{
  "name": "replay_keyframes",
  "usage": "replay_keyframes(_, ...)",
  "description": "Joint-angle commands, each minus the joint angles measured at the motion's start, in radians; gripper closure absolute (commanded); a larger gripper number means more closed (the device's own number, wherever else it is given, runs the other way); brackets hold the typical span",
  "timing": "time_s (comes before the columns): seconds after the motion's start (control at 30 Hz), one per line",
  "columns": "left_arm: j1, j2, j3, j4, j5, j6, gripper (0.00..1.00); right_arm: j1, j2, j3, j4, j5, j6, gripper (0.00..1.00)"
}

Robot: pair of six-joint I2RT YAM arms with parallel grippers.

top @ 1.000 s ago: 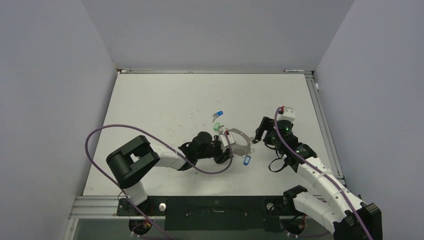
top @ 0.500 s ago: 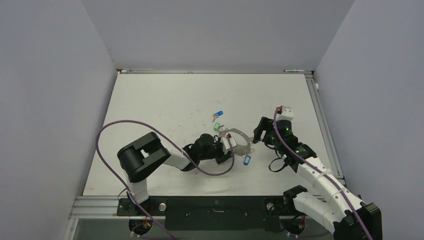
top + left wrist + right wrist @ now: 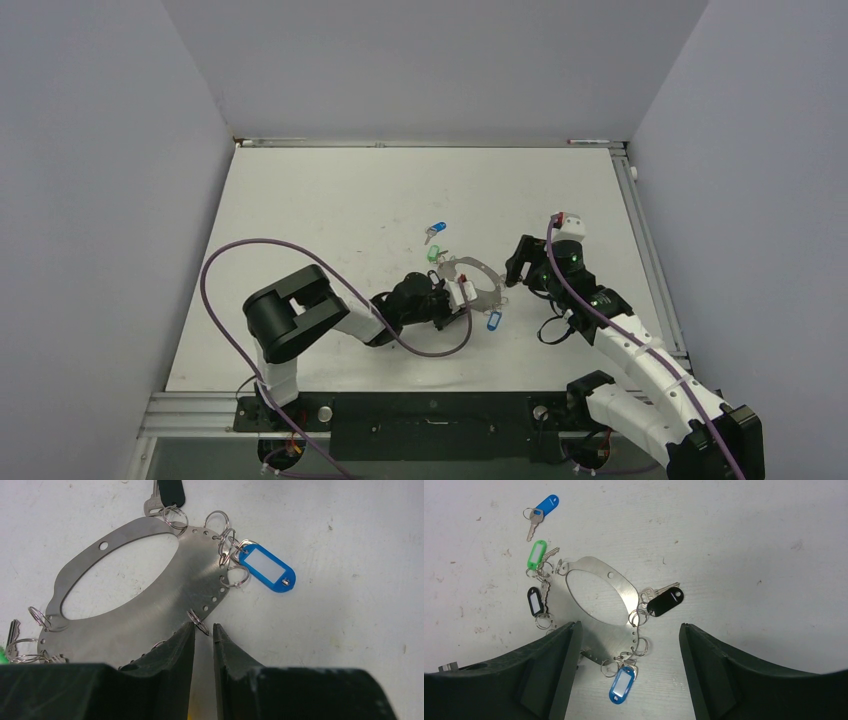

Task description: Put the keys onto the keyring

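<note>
Advanced left gripper (image 3: 203, 628), narrowed to slit around small silver split ring (image 3: 198, 622) at flat grey metal keyring (image 3: 150, 605) edge; pinch unconfirmed. Right gripper (image 3: 629, 627) wide, empty. Next: firm pinch needed.

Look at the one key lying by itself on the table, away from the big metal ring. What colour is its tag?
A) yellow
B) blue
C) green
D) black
B: the lone key, lying clear of the big metal ring, has a blue tag.
</note>
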Motion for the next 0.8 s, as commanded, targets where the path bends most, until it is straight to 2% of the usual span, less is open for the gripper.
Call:
replay_keyframes(0.0, -0.015, 0.017, 0.037, 0.059, -0.032, 0.04, 0.83, -0.006, 0.005, -0.008, 0.047, -0.009, -0.015, 0.28)
replay_keyframes(0.3, -0.025, 0.028, 0.029, 0.087, -0.096, 0.063, 0.84, -0.006, 0.008, -0.008, 0.047, -0.018, -0.016, 0.28)
replay_keyframes(0.5, -0.027, 0.045, 0.032, 0.106, -0.104, 0.067, 0.91, -0.006, 0.009, -0.01, 0.046, -0.024, -0.016, 0.28)
replay_keyframes(0.57, -0.028, 0.049, 0.032, 0.113, -0.105, 0.067, 1.0, -0.006, 0.012, -0.01, 0.045, -0.025, -0.018, 0.28)
replay_keyframes(0.77, -0.033, 0.028, 0.017, 0.113, -0.088, 0.077, 1.0, -0.006, 0.015, -0.01, 0.048, -0.029, -0.019, 0.28)
